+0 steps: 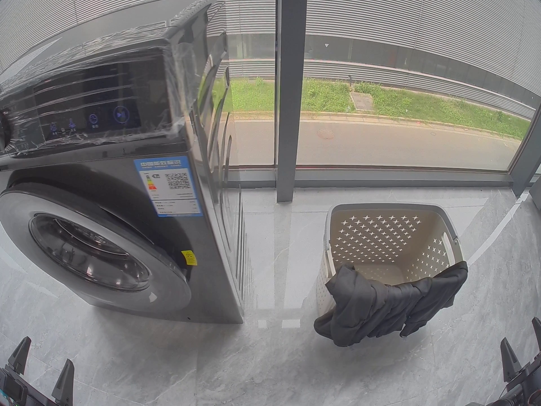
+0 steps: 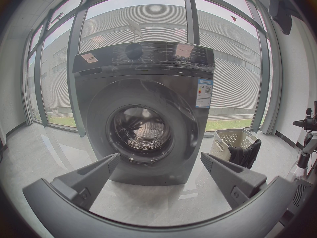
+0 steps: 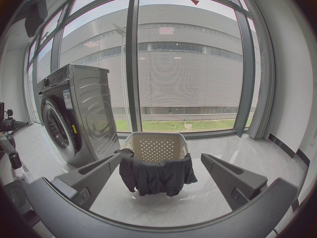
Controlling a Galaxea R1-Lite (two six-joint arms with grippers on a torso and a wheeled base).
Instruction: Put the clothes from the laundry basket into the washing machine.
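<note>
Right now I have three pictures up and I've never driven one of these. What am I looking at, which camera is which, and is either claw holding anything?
It is a robot with two arms, each ending in a two-fingered claw called a gripper. The head view comes from a camera on its head, looking down at the floor. The washer stands on the left and the basket on the right, with a dark garment draped over its near rim. The dark prongs in the bottom corners are the left gripper and right gripper. The other two pictures come from cameras on the wrists. The left one faces the washer, whose door looks shut, and the right one faces the basket. Both grippers are open and hold nothing.
</note>
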